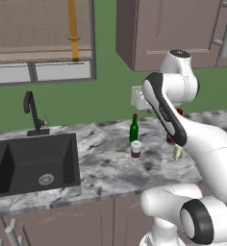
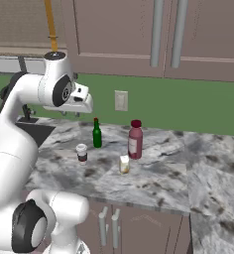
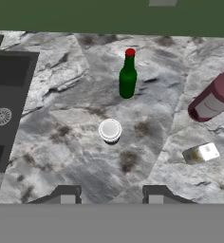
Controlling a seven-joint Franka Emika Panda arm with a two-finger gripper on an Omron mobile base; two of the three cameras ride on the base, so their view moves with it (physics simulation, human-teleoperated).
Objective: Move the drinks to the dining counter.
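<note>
Below my jaws (image 3: 111, 193), standing part open and empty, I am eyeing the light white-topped cup (image 3: 109, 130).

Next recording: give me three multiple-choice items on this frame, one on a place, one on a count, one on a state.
1. The green bottle stands: A in the sink; B on the marble counter; C on the floor.
2. Drink containers on the counter: A two; B four; C six.
3. The pincer is: A empty above the counter; B gripping the bottle; C inside the sink.
Answers: 1 B, it stands upright on marble right of the sink. 2 B, bottle, cup, maroon bottle, carton. 3 A, nothing sits between its tips.
</note>
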